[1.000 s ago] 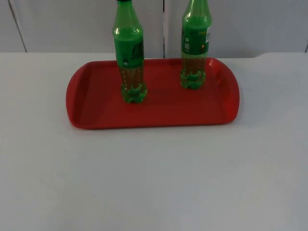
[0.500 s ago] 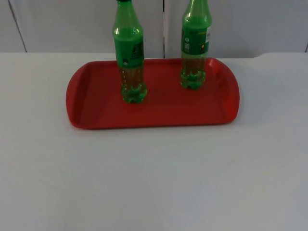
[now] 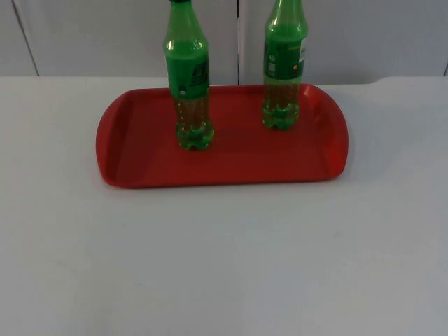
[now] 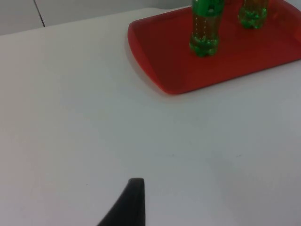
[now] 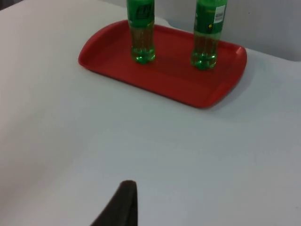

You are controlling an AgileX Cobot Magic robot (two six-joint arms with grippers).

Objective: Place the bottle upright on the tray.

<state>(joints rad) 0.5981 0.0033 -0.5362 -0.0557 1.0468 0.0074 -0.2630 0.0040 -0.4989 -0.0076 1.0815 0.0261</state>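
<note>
White table (image 3: 224, 266), grey partition behind. Top: two green bottles, left bottle (image 3: 187, 77) and right bottle (image 3: 283, 66), upright on red tray (image 3: 140, 164). Light, slick plastic, tippy; grip mid-body.
Left wrist: left gripper (image 4: 134, 197) back over bare table; opening can't tell.
Right wrist: right gripper (image 5: 123, 200) same.

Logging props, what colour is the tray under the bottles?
Red; the tray shows best in the top view.

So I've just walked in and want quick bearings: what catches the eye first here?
A red tray lies across the far half of the white table, near the grey partition wall. Two green bottles stand upright on it, the left bottle slightly nearer than the right bottle, well apart. Both arms wait back from the tray, a black fingertip of the left over bare table.
</note>
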